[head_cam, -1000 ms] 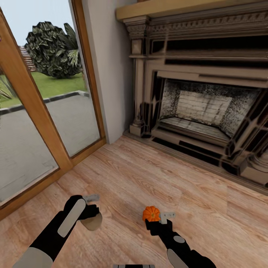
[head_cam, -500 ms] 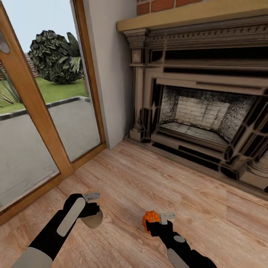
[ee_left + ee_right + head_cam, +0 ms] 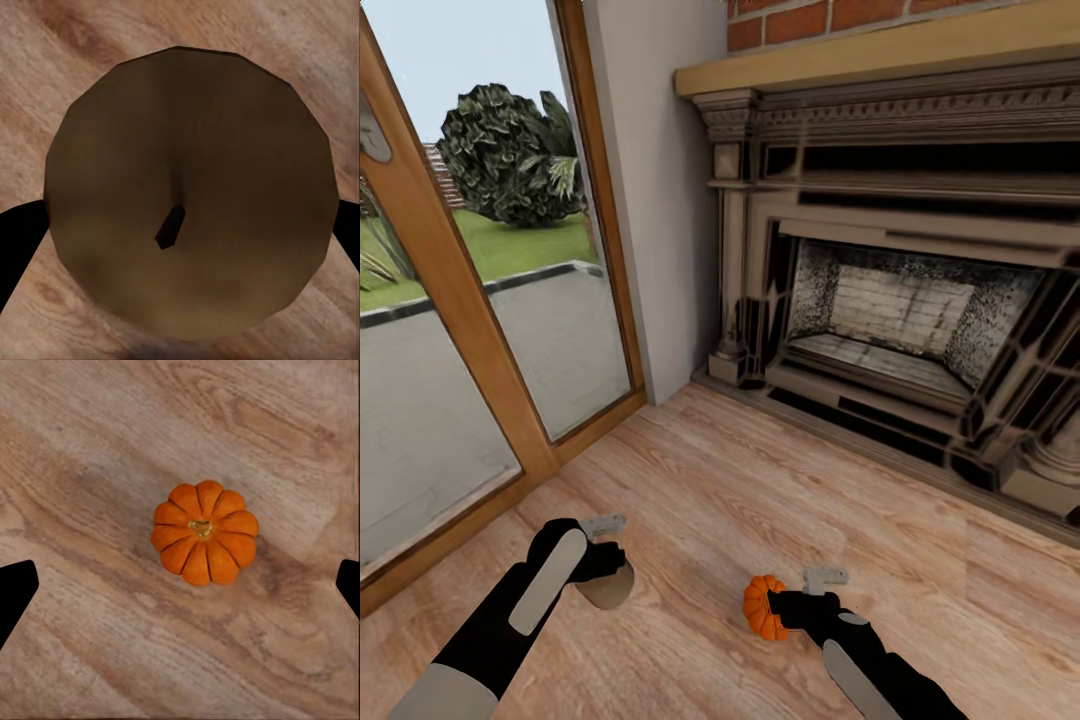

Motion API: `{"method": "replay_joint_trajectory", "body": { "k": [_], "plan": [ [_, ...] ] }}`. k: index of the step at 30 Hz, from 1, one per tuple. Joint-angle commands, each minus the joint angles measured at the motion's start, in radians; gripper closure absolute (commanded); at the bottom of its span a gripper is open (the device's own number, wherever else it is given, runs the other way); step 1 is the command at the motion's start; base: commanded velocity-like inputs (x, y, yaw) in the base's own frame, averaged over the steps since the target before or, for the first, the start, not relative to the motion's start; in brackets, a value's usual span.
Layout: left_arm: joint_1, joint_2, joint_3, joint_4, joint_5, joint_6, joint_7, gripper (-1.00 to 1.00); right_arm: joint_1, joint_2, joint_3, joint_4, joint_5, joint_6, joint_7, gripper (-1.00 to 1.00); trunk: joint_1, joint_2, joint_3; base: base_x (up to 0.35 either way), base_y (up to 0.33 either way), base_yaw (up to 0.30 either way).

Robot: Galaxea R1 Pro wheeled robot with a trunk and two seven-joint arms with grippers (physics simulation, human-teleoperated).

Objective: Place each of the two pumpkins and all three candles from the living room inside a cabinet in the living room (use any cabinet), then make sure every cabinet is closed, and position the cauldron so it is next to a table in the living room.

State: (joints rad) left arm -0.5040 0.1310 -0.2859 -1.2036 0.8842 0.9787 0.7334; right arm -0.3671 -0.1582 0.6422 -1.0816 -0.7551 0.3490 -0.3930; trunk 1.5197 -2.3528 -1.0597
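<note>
Left gripper (image 3: 603,560) has its fingers clamped on the stubby grey-tan candle (image 3: 187,195). Right gripper (image 3: 785,605) hovers over the small ribbed orange pumpkin (image 3: 204,542) on the wood floor (image 3: 760,500) before the carved fireplace (image 3: 900,300), fingers wide apart. I'd centre, drop straight down, then squeeze gently.

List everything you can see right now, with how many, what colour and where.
candle: one, grey-tan, gripped in the left hand
pumpkin: one, orange, between the right hand's spread fingers, untouched
fireplace: one, dark carved, right wall
glass door: one, wood-framed, left
bush: one, green, outside
floor: light wood
left hand: black, shut on candle
right hand: black, open
</note>
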Motion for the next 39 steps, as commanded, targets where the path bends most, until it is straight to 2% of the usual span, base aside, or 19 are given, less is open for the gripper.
{"method": "replay_joint_trajectory", "body": {
  "k": [1, 5, 13, 25, 39],
  "plan": [
    [-0.001, 0.001, -0.003, -0.003, 0.01, 0.001, 0.011, 1.0, -0.001, 0.001, -0.018, -0.001, -0.008, 0.011, -0.009, -1.0, -0.004, 0.007, 0.002, 0.0, 0.0, 0.0],
    [-0.001, 0.0, -0.002, -0.006, 0.01, 0.001, 0.011, 1.0, -0.001, 0.003, -0.069, 0.003, -0.01, 0.028, -0.008, -1.0, -0.019, 0.035, 0.015, 0.0, 0.0, 0.0],
    [-0.001, 0.002, -0.002, -0.008, 0.01, 0.001, 0.011, 1.0, -0.001, 0.0, -0.077, 0.005, -0.01, 0.037, -0.005, -1.0, -0.05, 0.091, 0.034, 0.0, 0.0, 0.0],
    [-0.001, 0.002, -0.002, -0.009, 0.009, 0.001, 0.011, 1.0, -0.001, -0.004, -0.077, 0.003, -0.01, 0.048, -0.001, -1.0, -0.05, 0.091, 0.014, -0.004, 0.0, -0.023],
    [-0.001, 0.0, -0.004, -0.01, 0.009, 0.001, 0.011, 1.0, -0.001, -0.004, -0.076, 0.002, -0.009, 0.048, -0.001, -1.0, -0.05, 0.091, 0.0, -0.16, -0.009, -0.064]
  ]
}}
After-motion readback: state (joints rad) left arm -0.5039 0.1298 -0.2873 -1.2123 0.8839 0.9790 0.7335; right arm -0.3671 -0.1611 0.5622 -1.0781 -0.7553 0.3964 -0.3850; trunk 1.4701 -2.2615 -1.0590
